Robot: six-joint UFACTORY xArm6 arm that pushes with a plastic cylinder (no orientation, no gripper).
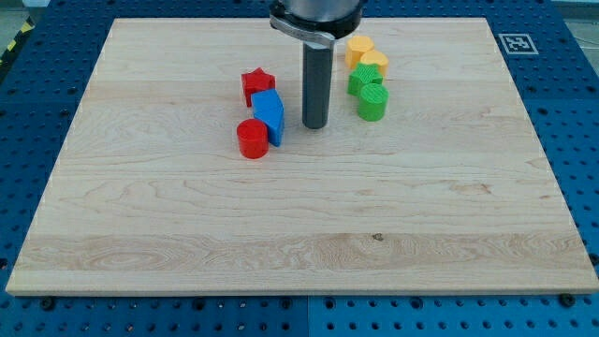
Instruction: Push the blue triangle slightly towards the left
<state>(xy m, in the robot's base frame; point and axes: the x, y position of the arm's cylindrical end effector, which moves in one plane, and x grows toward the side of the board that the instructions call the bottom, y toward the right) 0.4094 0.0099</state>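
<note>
The blue triangle (274,124) lies left of the board's centre, near the view's top. It touches a blue block (266,100) just above it and a red cylinder (252,139) at its lower left. A red star (256,84) sits above the blue pair. My tip (314,126) rests on the board just to the right of the blue triangle, with a small gap between them. The dark rod rises straight up from the tip to the arm at the view's top.
Right of the rod is a cluster: a yellow block (358,49), a yellow heart-like block (374,64), a green block (361,80) and a green cylinder (372,102). The wooden board (299,234) lies on a blue perforated table.
</note>
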